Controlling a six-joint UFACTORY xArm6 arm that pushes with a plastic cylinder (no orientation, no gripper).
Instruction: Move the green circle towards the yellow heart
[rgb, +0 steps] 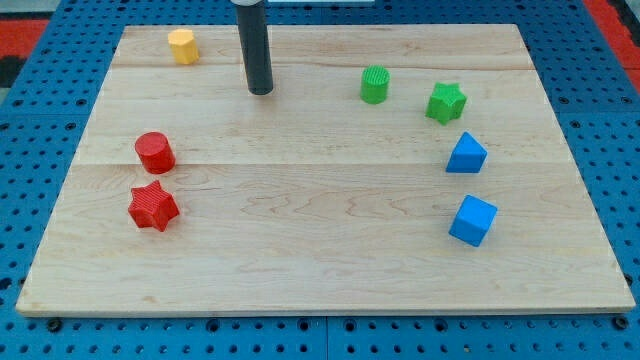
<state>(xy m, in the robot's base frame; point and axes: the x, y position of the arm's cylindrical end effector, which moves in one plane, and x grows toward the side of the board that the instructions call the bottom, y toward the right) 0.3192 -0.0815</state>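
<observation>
The green circle stands on the wooden board near the view's top, right of centre. The yellow heart sits at the board's top left. My tip rests on the board between them, well to the left of the green circle and to the lower right of the yellow heart. It touches neither block.
A green star lies just right of the green circle. A blue triangle-like block and a blue cube sit at the right. A red circle and a red star sit at the left. The board lies on a blue pegboard.
</observation>
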